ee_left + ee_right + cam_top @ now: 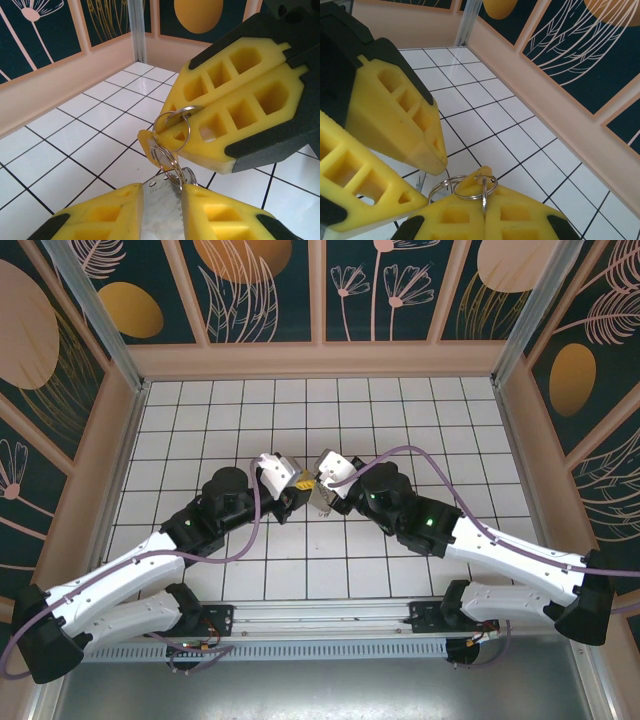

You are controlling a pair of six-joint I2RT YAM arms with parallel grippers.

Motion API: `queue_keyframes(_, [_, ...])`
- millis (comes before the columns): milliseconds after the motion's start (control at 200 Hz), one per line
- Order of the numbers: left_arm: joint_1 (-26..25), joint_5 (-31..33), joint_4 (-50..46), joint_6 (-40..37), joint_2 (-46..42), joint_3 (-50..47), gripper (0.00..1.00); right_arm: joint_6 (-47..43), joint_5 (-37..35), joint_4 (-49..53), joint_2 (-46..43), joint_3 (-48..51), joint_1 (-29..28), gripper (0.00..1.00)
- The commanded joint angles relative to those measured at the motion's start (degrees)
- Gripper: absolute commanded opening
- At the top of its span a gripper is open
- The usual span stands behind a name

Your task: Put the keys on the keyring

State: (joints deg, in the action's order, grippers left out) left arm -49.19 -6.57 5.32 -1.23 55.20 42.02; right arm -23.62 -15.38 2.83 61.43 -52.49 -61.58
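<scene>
My two grippers meet above the middle of the tiled floor. The left gripper (pixel 161 199) is part open around a flat silvery key (pixel 161 215) with stamped letters and a toothed edge. A silvery split ring (pixel 169 161) runs through the key's top and links to a second ring (pixel 172 125). The right gripper (pixel 483 200) is shut on that linked keyring (pixel 469 188), with a flat silvery key head standing edge-on between its yellow pads. From above, the left gripper (pixel 301 483) and right gripper (pixel 323 479) nearly touch, the key (pixel 321 503) hanging below them. A brass-coloured key hangs on the rings.
White tiled floor (pixel 400 420) stretches all round, bounded by beige walls (pixel 320 358) with dark patterned panels and metal corner posts (pixel 95 310). The arms' bases sit on a rail (pixel 320 625) at the near edge.
</scene>
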Motion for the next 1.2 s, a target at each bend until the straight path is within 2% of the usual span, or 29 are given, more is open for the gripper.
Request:
queue_keyframes(0, [0.0,-0.9,1.2,-0.7,0.0,1.8,0.28,1.3,0.8,-2.5,-1.1,-0.3,-0.1,0.0])
queue_keyframes(120, [0.0,-1.7,1.4,-0.6,-0.3,2.0,0.31,1.6,0.6,-2.5,-1.1,-0.1,-0.1,0.0])
queue_keyframes(475, [0.0,-0.7,3.1,-0.4,0.6,2.3,0.28,1.8,1.4,-2.7,-1.1,0.3,-0.2,0.0])
queue_keyframes(525, [0.0,-0.9,3.1,-0.5,1.1,2.6,0.26,1.9,1.5,-2.8,-1.1,0.5,-0.2,0.0])
queue_keyframes(621, [0.0,-0.9,3.0,-0.8,1.7,3.1,0.14,1.9,1.4,-2.6,-1.2,0.6,-0.3,0.0])
queue_keyframes(786, [0.0,-0.1,2.9,-1.1,1.8,2.9,0.0,1.9,1.3,-2.6,-2.0,1.0,-0.4,0.0])
queue_keyframes(1196, [0.0,-0.9,5.4,-2.0,-2.5,0.1,0.0,1.5,2.8,-2.4,-4.3,3.2,-0.6,0.0])
